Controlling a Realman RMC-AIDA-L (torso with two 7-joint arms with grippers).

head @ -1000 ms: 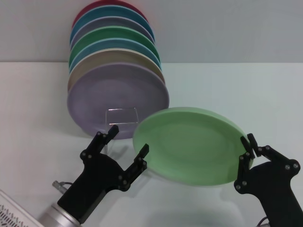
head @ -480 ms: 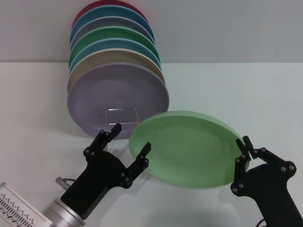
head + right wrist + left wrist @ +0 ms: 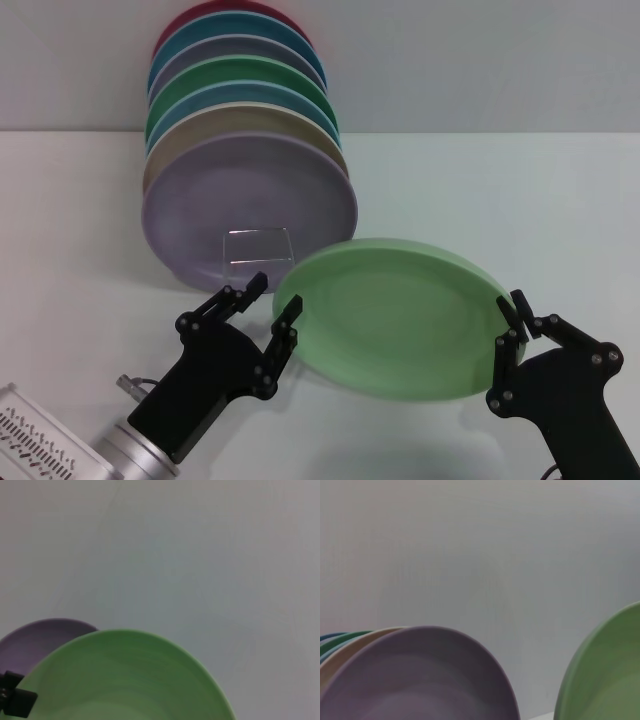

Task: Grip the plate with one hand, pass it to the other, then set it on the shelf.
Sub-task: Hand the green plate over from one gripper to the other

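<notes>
The pale mint-green plate (image 3: 395, 315) hangs tilted above the table, and my all-black right gripper (image 3: 510, 322) is shut on its right rim. My left gripper (image 3: 278, 290), on the silver-grey wrist, is open, with its fingers on either side of the plate's left rim and a small gap left. The shelf (image 3: 258, 232) is a clear plastic stand just behind, in front of the lavender plate (image 3: 250, 205). The left wrist view shows the plate (image 3: 605, 675) beside the lavender plate (image 3: 420, 680). The right wrist view shows the plate (image 3: 125, 680) close up.
Several upright plates (image 3: 240, 90) in lavender, tan, blue, dark green and red stand in a row behind the clear stand, against the back wall. The white table (image 3: 500, 190) spreads out to the right of them.
The plate has shifted left and slightly down with my right gripper. My left gripper has come up to its left rim and its fingers have narrowed around that edge.
</notes>
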